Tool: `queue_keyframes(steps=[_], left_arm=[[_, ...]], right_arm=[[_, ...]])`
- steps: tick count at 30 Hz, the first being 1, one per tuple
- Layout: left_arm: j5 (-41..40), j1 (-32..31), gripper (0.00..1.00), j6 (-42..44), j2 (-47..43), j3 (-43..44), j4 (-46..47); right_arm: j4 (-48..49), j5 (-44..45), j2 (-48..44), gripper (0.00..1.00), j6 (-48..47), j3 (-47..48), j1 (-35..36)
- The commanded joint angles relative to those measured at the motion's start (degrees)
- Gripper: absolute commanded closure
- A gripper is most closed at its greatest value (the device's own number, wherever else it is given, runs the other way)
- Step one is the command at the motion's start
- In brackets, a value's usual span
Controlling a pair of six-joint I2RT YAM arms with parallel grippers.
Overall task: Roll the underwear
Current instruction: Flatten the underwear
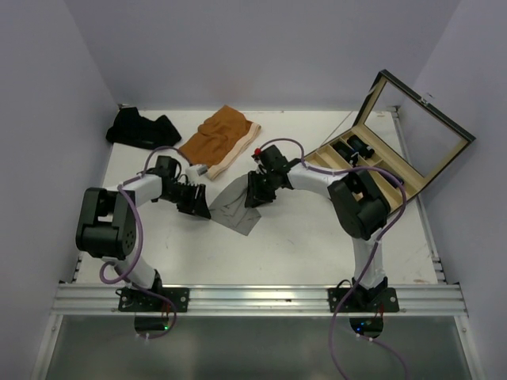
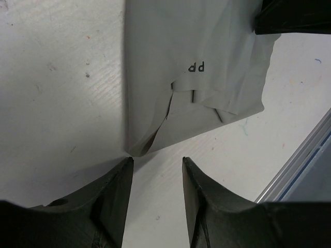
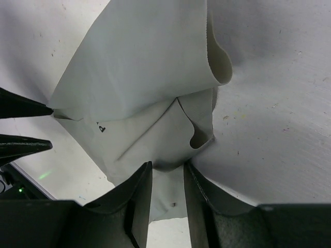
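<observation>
Desk [image 1: 317, 245]: white surface, lightly speckled with marks in both wrist views.

Grey briefs [image 1: 238, 207]: lying on the desk near its middle, between the two pincers. The cloth is loosely folded over itself, not flat. The right wrist view shows a curled fold along one side and a crease across the middle. A small dark print [image 2: 196, 67] sits on the fabric near one overlapping flap.

Left pincer [image 2: 157, 161]: released, fingers [image 2: 116, 196] well parted, bare desk in the gap and nothing grasped. The tips stand just short of the near corner of the grey briefs. The right wrist view has one tip at that corner, and contact cannot be confirmed.

Right pincer [image 3: 167, 166]: positioned on the opposite side of the grey briefs, pointing down at the cloth. Its fingers [image 3: 137, 201] stand a little apart with grey fabric showing in the gap. Whether the fabric is pinched or only lies beneath the tips cannot be told.

Orange briefs [image 1: 220, 141]: lying spread at the far side of the desk, pale waistband toward the right, well apart from both pincers.

Black briefs [image 1: 141, 128]: in a heap at the far left corner of the desk, beside the orange pair and not touching it.

Wooden box [image 1: 372, 162]: at the far right of the desk, glass lid [image 1: 416, 134] raised, dark items in its rear compartments, nearer compartments partly hidden by the right arm
</observation>
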Motion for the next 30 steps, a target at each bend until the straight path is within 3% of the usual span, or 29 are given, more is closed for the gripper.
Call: queue_keyframes(steps=[1,7,10,14,17,30], left_arm=[[0.0,0.0,0.53,-1.2,2.6,2.0,2.4],[-1.0,-0.1,0.57,-2.5,6.8,3.8,2.8],[-1.6,-0.7,0.64,-2.5,8.3,4.5,2.5],[-5.4,-1.3,0.86,-2.0,9.7,5.6,0.9],[-8.7,-1.2,1.0,-0.4,10.0,7.0,-1.4],[-18.9,-0.4,1.0,9.2,8.3,12.2,-5.8]], right_arm=[[0.3,1.8,0.9,0.66,1.2,2.6,0.1],[0.0,1.5,1.2,0.72,0.2,3.5,0.2],[0.0,1.4,1.5,0.79,0.1,3.8,0.1],[-0.1,1.3,1.5,0.94,-0.5,4.7,0.1],[-0.8,1.1,0.9,1.0,-1.5,5.1,-0.4],[-10.6,4.2,-8.4,1.0,-19.2,2.2,-7.5]])
